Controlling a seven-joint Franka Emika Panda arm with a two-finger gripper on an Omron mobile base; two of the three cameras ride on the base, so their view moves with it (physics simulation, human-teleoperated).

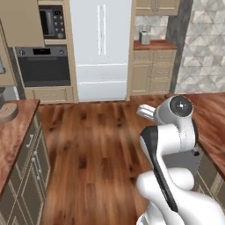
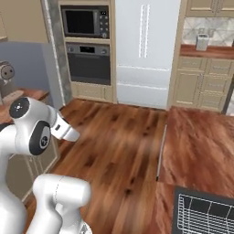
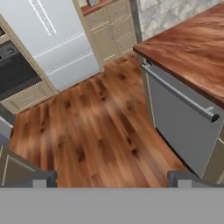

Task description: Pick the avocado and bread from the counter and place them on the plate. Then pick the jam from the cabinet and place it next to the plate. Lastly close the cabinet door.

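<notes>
Dishwasher (image 3: 183,118) under counter (image 3: 192,48); fridge (image 3: 52,35) beyond floor.

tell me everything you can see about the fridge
The fridge is a tall, plain white unit with two upper doors, a pair of slim vertical handles meeting at the centre seam, and drawer fronts below marked by horizontal lines. It looks like smooth painted metal. All its fronts are shut. It stands upright on the wood floor against the far wall, between the oven column on one side and beige cupboards on the other.
</notes>
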